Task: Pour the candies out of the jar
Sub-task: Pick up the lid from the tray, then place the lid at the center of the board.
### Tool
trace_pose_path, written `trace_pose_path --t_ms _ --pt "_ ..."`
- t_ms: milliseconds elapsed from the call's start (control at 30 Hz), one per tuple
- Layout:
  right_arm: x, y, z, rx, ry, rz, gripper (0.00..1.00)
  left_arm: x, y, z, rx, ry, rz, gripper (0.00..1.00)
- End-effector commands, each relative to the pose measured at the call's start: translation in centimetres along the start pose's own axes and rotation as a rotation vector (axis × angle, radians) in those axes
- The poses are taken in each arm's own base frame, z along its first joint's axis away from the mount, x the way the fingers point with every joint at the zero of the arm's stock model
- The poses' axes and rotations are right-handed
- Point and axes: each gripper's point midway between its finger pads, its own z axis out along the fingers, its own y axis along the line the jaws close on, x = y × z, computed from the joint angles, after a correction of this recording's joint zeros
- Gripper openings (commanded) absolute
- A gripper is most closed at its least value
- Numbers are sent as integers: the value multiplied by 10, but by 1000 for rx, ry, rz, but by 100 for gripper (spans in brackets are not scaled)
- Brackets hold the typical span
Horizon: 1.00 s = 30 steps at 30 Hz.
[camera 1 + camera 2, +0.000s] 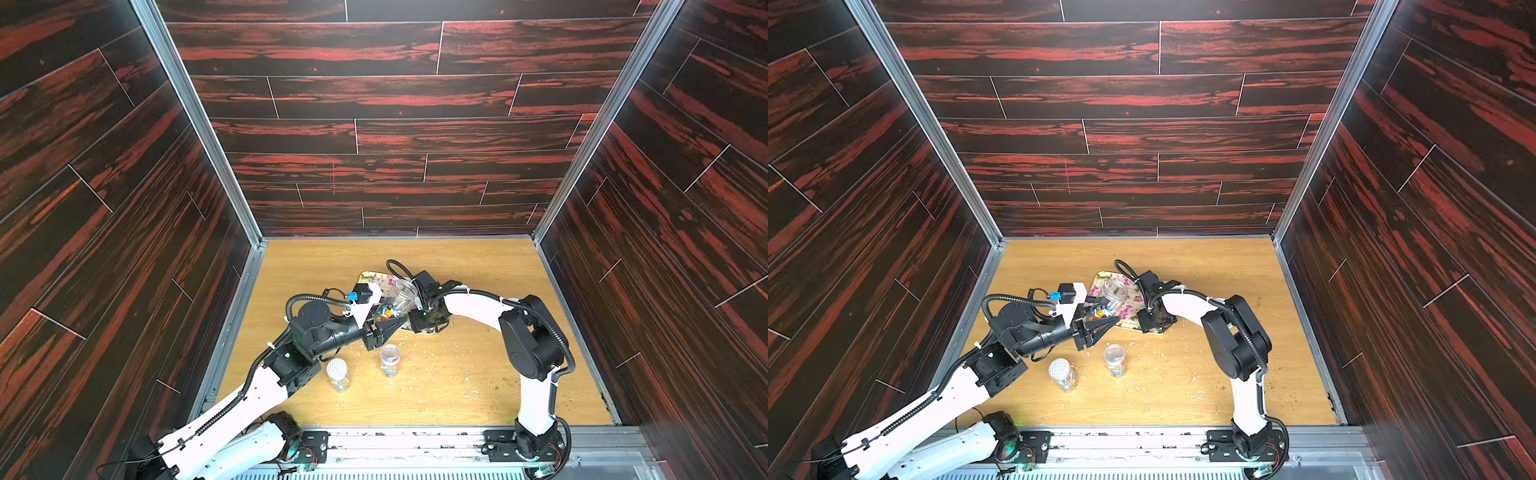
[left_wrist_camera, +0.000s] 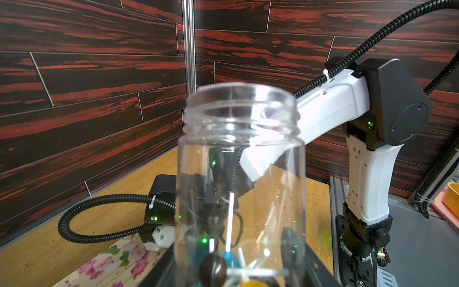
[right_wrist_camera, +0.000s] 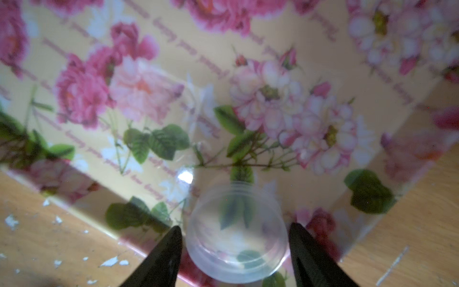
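My left fingers (image 1: 390,328) clamp the jar (image 2: 238,149) low down, candies (image 2: 213,268) between them; my right fingers (image 3: 169,256) are closing around the clear lid (image 3: 236,238), flowered tray (image 3: 173,49) beneath them.

The jar (image 2: 239,159) is clear, smooth plastic (ribbed with threads at the neck), and the candies (image 2: 213,269) in it are glossy. The lid (image 3: 236,238) is cloudy plastic. The tray (image 3: 173,62) has a shiny printed face; the surface (image 1: 457,266) is pale matt wood grain.
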Motion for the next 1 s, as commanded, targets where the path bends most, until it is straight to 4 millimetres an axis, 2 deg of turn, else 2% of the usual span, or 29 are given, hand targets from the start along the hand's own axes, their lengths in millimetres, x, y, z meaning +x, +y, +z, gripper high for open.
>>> trace_pose_path --t_ms 0,200,433,533,633,700,867,967 --pt "8 -3 12 36 47 -7 67 -10 -2 -6 -5 -37 17 43" --pt "4 0 7 19 28 -3 53 -8 -2 -7 -7 -34 15 43" --pt "-16 2 -41 -9 -81 3 50 -6 -1 -5 -8 -27 14 43" --pt "-14 -5 -61 -13 -110 20 50 -6 0 -5 -9 -26 15 43" --pt "-1 -20 -74 2 -121 48 50 -6 0 -4 -8 -26 14 43" --pt "14 -32 -74 22 -108 68 50 -5 0 -3 -7 -22 15 43" --pt "60 -56 -49 59 -38 131 50 -3 0 -1 -3 -13 16 43" --pt "80 -62 -30 70 3 153 52 -4 1 0 -1 -11 15 43"
